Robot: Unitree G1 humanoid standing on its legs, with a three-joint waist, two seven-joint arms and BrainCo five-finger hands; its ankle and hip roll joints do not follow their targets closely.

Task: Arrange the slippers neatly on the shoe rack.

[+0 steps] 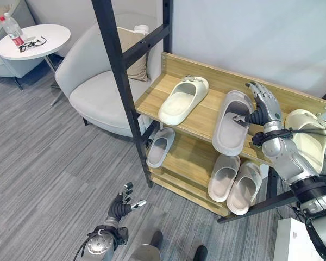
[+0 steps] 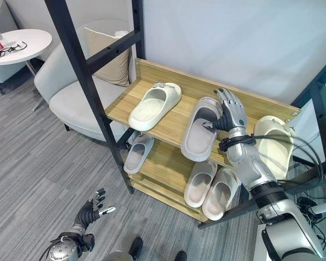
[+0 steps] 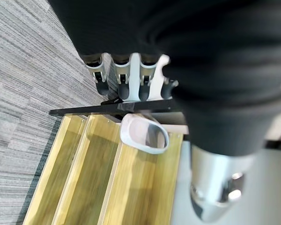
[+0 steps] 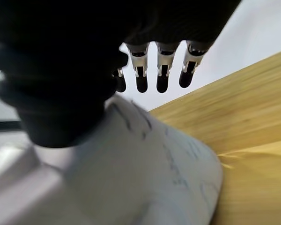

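The wooden shoe rack (image 1: 206,70) has at least three shelves. On the top shelf lie a cream slipper (image 1: 183,99), a grey slipper (image 1: 231,125) whose heel juts past the front edge, and another cream slipper (image 1: 309,138) at the right end. My right hand (image 1: 264,107) rests against the grey slipper's (image 4: 145,173) strap, its fingers (image 4: 161,70) straight and its thumb touching the strap. The next shelf down holds a single grey slipper (image 1: 160,147) and a pale pair (image 1: 234,182). My left hand (image 1: 122,204) hangs low over the carpet, fingers (image 3: 126,79) relaxed, holding nothing.
A black frame post (image 1: 119,70) stands at the rack's left end. A light armchair (image 1: 95,81) with a cushion sits to its left, and a round white table (image 1: 32,41) with a bottle and glasses stands further back. A white box (image 1: 293,239) is at lower right.
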